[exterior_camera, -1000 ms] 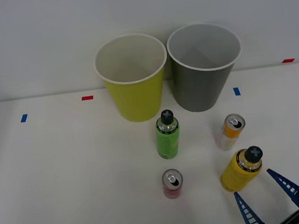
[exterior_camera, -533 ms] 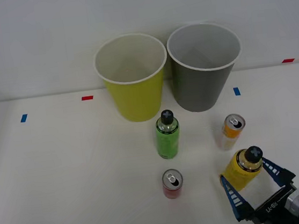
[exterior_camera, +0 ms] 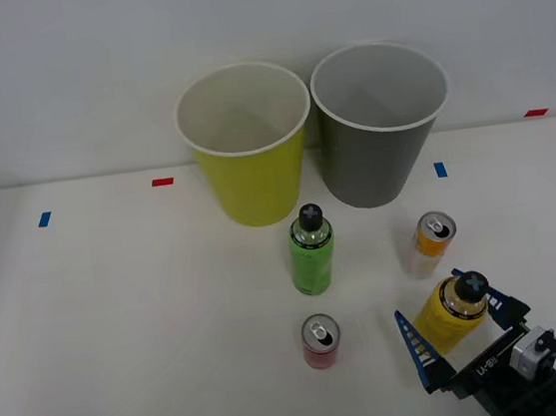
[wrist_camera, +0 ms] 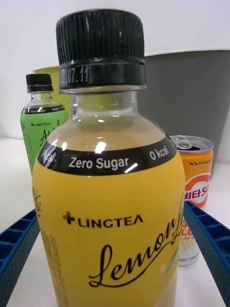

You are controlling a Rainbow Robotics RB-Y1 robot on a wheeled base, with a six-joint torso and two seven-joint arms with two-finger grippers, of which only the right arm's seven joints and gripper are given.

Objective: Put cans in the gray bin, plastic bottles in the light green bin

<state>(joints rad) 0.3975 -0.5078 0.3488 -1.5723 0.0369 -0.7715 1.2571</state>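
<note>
The stout yellow plastic bottle (exterior_camera: 452, 317) with a black cap stands at the front right, and my right gripper (exterior_camera: 448, 309) is open around it, one blue finger (exterior_camera: 415, 348) on each side. Close up in the wrist view, the yellow bottle (wrist_camera: 108, 192) sits between the fingers (wrist_camera: 17, 244) of the gripper (wrist_camera: 112, 213). The slim green bottle (exterior_camera: 311, 251) stands mid-table. An orange and silver can (exterior_camera: 430, 243) stands just beyond the yellow bottle, and a short red can (exterior_camera: 320, 341) to its left. At the back stand the light green bin (exterior_camera: 249, 161) and the gray bin (exterior_camera: 379, 141).
Small red and blue tape marks (exterior_camera: 163, 182) dot the white table (exterior_camera: 121, 326). The two bins stand side by side against the wall, almost touching. The orange can is close to the gripper's far side.
My right gripper has moved forward from the table's front edge, and its open fingers now straddle the yellow bottle. Nothing else has moved.
</note>
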